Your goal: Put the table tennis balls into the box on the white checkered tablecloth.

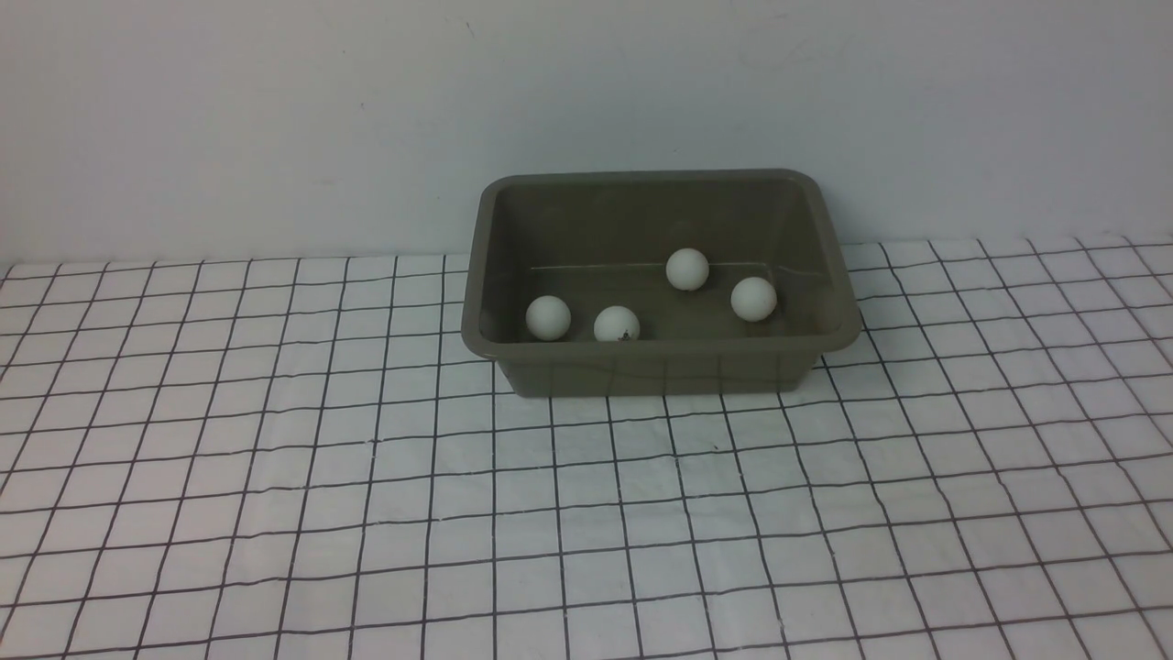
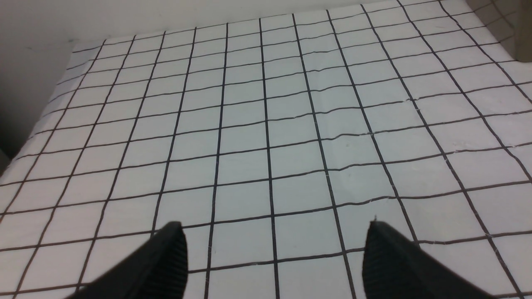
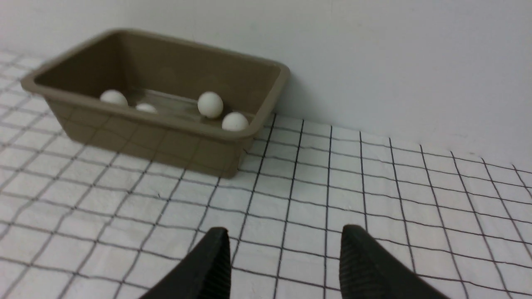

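Note:
The olive-grey box (image 1: 660,349) stands on the white checkered tablecloth (image 1: 586,513), close to the back wall. Several white table tennis balls lie inside it: one at the left (image 1: 548,318), one with a dark mark (image 1: 617,324), and two to the right (image 1: 687,269) (image 1: 753,299). The right wrist view shows the box (image 3: 145,118) with the balls (image 3: 210,104) in it, well beyond my right gripper (image 3: 284,229), which is open and empty over the cloth. My left gripper (image 2: 274,226) is open over bare cloth (image 2: 266,133). Neither gripper shows in the front view.
A plain white wall (image 1: 275,119) rises right behind the box. In the left wrist view the cloth ends at a table edge (image 2: 50,112) with a dark drop beside it. No ball lies on the cloth in any view.

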{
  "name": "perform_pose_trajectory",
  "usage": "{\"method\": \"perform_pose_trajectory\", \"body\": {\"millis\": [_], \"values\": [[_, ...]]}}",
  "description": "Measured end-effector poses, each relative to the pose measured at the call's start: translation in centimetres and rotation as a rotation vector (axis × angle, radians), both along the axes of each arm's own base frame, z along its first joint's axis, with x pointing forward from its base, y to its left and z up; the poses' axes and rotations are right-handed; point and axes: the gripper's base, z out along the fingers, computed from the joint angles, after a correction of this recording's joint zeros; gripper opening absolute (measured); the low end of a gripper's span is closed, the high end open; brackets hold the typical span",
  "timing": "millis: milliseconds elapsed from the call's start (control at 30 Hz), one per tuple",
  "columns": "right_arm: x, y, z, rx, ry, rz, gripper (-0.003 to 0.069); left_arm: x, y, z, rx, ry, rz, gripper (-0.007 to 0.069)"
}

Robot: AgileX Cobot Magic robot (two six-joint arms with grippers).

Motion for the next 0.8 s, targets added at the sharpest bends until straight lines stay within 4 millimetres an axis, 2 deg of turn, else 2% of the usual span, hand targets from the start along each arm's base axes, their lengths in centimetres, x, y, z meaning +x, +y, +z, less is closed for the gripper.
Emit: {"method": "perform_pose_trajectory", "body": {"millis": [133,233,267,500,600,800], "values": [[0.6,0.0,-1.1,0.082,-0.022,-0.019,0.0337,0.0,0.0,0.0,0.000,0.000,0.000,0.0510],[0.9,-0.1,-2.6,0.080,-0.003,-0.032,0.0337,0.0,0.0,0.0,0.000,0.000,0.000,0.0510],[0.9,-0.2,-4.0,0.061,0.018,-0.044,0.0337,0.0,0.0,0.0,0.000,0.000,0.000,0.0510],[0.8,-0.7,-6.8,0.057,0.012,-0.095,0.0337,0.0,0.0,0.0,0.000,0.000,0.000,0.0510],[0.8,-0.8,-7.5,0.032,0.032,-0.101,0.0337,0.0,0.0,0.0,-0.001,0.000,0.000,0.0510],[0.8,-0.8,-7.7,0.008,0.045,-0.101,0.0337,0.0,0.0,0.0,-0.001,0.000,0.000,0.0510]]}}
